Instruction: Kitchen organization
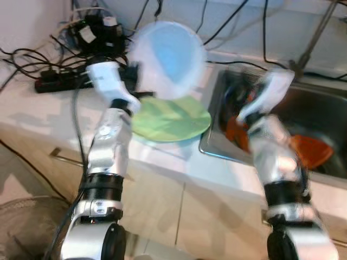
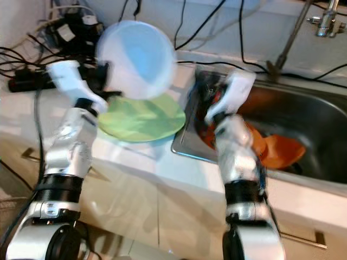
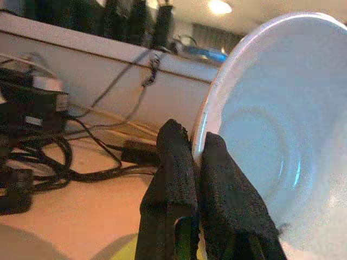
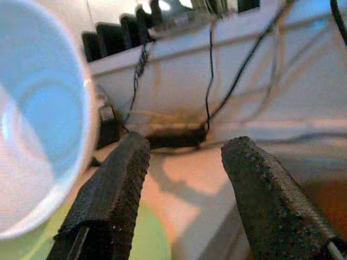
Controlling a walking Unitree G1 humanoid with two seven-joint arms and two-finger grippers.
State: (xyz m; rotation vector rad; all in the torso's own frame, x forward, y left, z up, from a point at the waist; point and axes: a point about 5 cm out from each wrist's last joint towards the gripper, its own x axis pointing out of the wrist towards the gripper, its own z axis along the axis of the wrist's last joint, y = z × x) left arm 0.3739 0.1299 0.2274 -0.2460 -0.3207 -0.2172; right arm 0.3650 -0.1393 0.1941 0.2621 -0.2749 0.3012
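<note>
A pale blue bowl (image 1: 168, 57) is gripped by its rim in the left end effector (image 3: 198, 162) and held tilted above a green plate (image 1: 171, 119) on the worktop (image 1: 32, 108). The right end effector (image 4: 184, 179) is spread, empty, near the sink (image 1: 320, 108). Orange dishes (image 2: 282, 149) lie in the sink; organization appears unfinished.

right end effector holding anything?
No. In the right wrist view the right end effector has its two black fingers spread apart with only counter between them, while the white bowl sits off to one side.
</note>
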